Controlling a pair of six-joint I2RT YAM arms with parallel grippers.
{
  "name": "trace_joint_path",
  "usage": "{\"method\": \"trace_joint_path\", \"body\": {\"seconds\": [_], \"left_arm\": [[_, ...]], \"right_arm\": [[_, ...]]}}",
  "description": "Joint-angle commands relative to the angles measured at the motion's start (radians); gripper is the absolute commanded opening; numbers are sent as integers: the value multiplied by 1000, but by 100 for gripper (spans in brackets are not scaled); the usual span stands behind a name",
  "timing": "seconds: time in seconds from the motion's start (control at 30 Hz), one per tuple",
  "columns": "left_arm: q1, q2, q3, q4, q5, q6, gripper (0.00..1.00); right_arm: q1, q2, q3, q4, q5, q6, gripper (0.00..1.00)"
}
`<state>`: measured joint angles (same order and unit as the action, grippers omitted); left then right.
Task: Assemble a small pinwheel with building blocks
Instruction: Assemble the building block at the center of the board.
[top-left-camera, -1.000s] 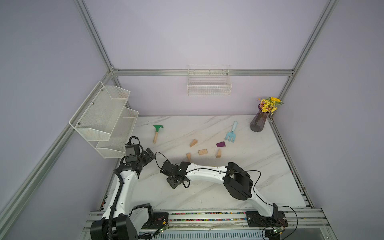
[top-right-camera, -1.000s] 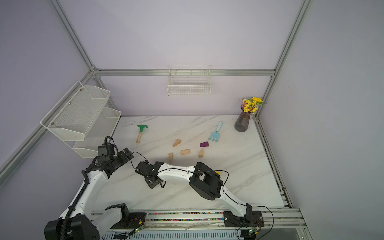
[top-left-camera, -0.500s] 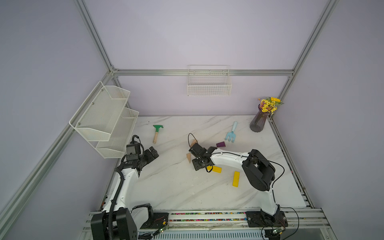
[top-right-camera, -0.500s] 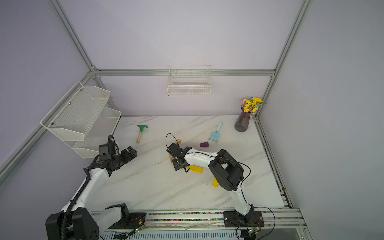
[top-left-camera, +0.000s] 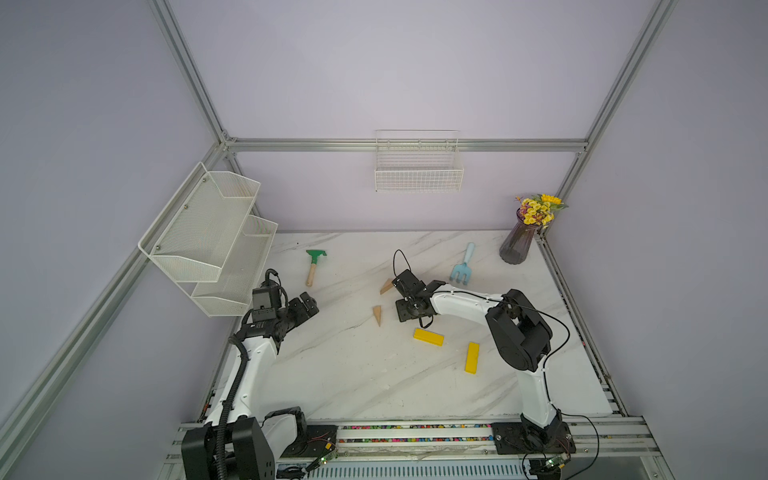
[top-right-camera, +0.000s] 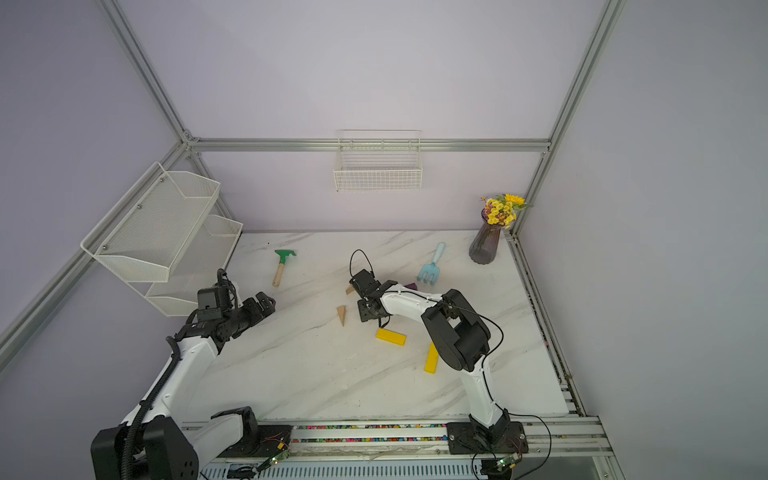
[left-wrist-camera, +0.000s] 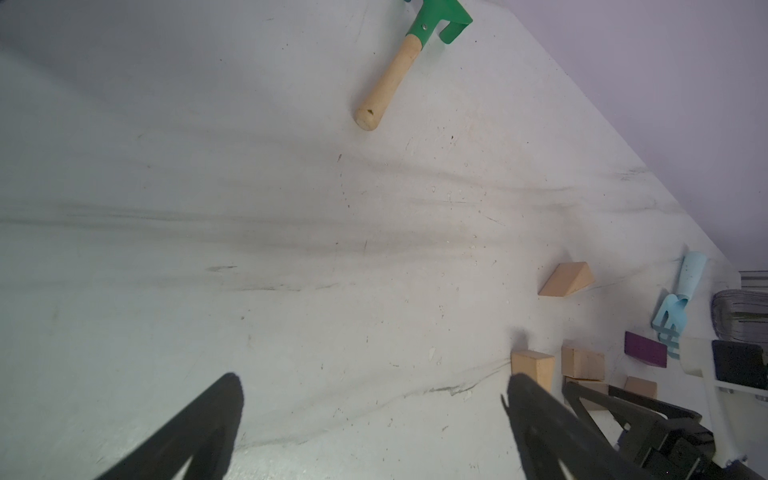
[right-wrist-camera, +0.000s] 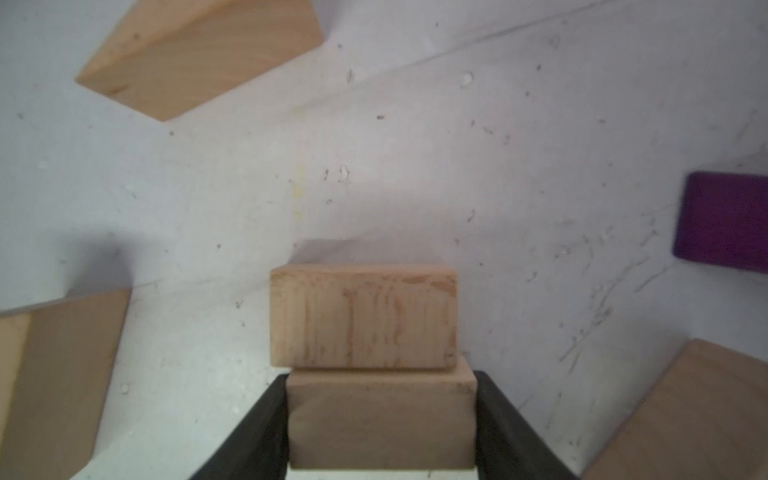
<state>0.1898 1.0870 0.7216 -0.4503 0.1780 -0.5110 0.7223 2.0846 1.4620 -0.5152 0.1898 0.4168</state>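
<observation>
No pinwheel shows; the building blocks lie loose mid-table. My right gripper (top-left-camera: 409, 300) (right-wrist-camera: 380, 415) is shut on a pale wood rectangular block (right-wrist-camera: 380, 419), which rests on the table against a second wood block (right-wrist-camera: 363, 316). Around them lie wood wedges (right-wrist-camera: 199, 54) (right-wrist-camera: 62, 374) (right-wrist-camera: 685, 415) and a purple wedge (right-wrist-camera: 725, 220). In a top view two wedges (top-left-camera: 387, 286) (top-left-camera: 377, 314) lie left of that gripper, with two yellow bars (top-left-camera: 428, 336) (top-left-camera: 472, 357) in front. My left gripper (top-left-camera: 305, 305) (left-wrist-camera: 374, 399) hovers open and empty at the table's left.
A green rake (top-left-camera: 313, 266) lies at the back left and a light blue fork (top-left-camera: 462, 268) at the back right. A vase of flowers (top-left-camera: 519, 245) stands in the back right corner. White wire shelves (top-left-camera: 216, 241) hang over the left edge.
My right gripper has swung from the front left back to the cluster of blocks, uncovering the two yellow bars. The left gripper has shifted slightly towards the middle.
</observation>
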Motion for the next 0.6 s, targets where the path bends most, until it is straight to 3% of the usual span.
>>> {"method": "trace_joint_path", "body": {"seconds": [0.0,0.57], "left_arm": [[7,-18,-1,36,13,22,100],[7,-15,-12,45,14,22,100]], "right_arm": [[-7,27,16,25,-10,-11,59],[-6,72,48,33,-43,8,70]]}}
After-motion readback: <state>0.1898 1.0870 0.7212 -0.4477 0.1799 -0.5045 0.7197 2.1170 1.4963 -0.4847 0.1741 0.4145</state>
